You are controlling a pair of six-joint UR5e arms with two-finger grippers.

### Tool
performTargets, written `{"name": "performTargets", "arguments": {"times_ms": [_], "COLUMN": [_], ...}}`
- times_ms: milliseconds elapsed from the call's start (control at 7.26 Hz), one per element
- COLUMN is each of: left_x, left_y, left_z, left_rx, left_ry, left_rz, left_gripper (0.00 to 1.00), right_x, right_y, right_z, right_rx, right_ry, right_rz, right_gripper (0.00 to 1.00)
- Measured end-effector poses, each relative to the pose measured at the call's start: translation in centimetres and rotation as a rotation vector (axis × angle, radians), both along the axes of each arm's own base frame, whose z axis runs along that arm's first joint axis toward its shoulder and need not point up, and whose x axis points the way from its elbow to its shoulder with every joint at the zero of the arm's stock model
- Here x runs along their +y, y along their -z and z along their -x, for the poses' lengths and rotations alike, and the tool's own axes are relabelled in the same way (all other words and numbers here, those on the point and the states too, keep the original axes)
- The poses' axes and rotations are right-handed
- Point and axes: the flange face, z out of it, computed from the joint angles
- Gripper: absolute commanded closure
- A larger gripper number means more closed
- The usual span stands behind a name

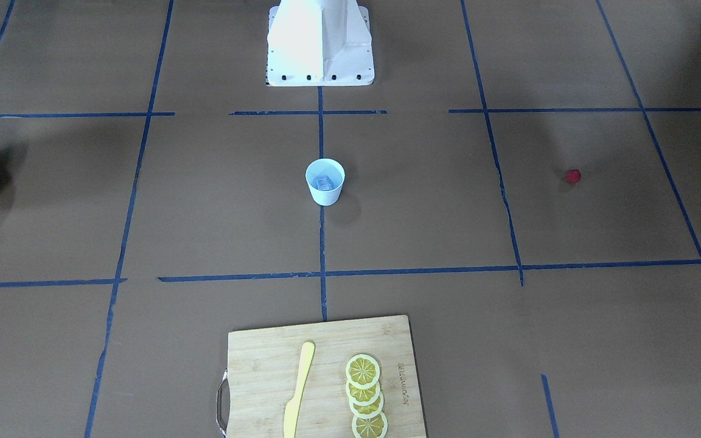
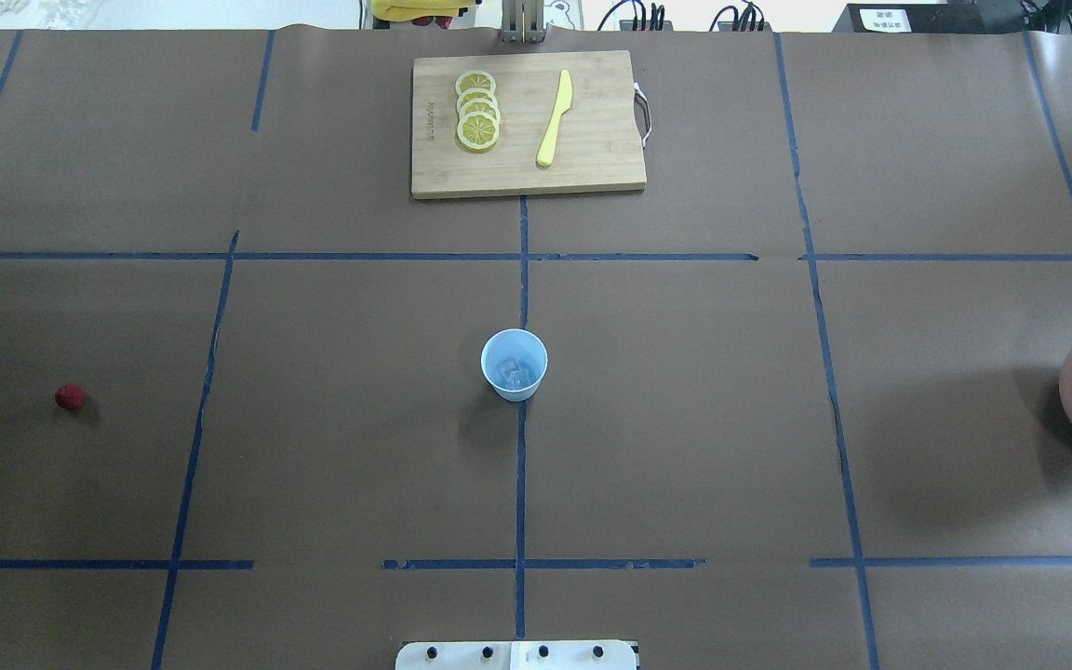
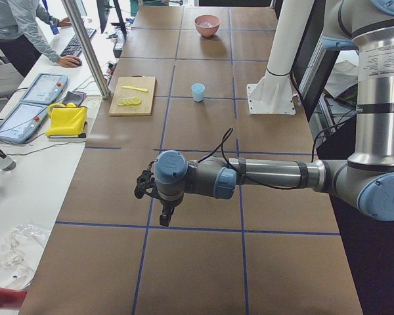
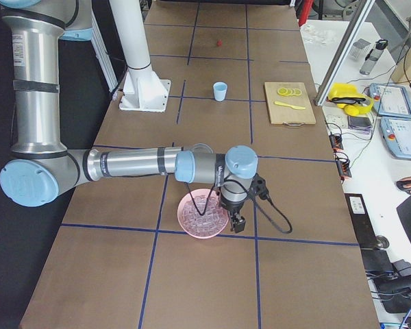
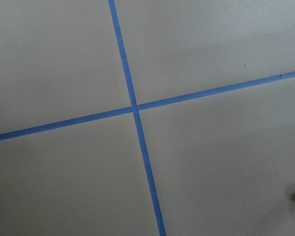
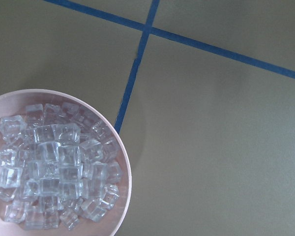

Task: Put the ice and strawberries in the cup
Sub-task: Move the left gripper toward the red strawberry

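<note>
1. Cup [image 2: 515, 365]: upright at the centre of the overhead view, on a blue tape line [image 2: 521, 484]. Some ice [image 2: 515, 374] lies at its bottom.
2. Strawberry [image 2: 70, 397]: alone on the brown table [image 2: 685, 419], far left of the overhead view and well apart from the cup. It also shows at the lower right edge of the left wrist view.
3. Pink bowl [image 6: 124, 162]: lower left of the right wrist view, heaped with more ice. The right edge of the overhead view cuts it.
4. Left gripper [image 3: 164, 218]: shows in the left side view only, mid-frame, pointing down over the table. Fingers apart.
5. Right gripper [image 4: 236, 223]: shows in the right side view only, at the bowl's right rim. Fingers: apart.
6. Cutting board [image 2: 592, 167]: top centre of the overhead view, carrying lemon slices [image 2: 477, 110] and a yellow knife [image 2: 555, 119].
</note>
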Motion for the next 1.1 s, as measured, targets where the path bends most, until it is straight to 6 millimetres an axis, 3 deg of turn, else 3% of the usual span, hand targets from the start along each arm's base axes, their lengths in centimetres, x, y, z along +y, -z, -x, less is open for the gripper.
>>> {"name": "performTargets", "arguments": {"times_ms": [413,1102], "left_x": [0.0,4.2], "left_y": [3.5,4.9], "left_z": [-5.6,-21.3], "left_rx": [0.018,0.024], "left_ry": [0.002,0.093], "left_rz": [0.068,0.157], "left_gripper": [0.00,0.00], "right_x": [0.0,0.2], "right_y": [1.2,1.5], "right_z": [-0.5,-0.5], "right_rx": [0.002,0.002], "right_ry": [-0.072,-0.081], "right_rz": [0.028,0.029], "right_gripper": [0.01,0.01]}}
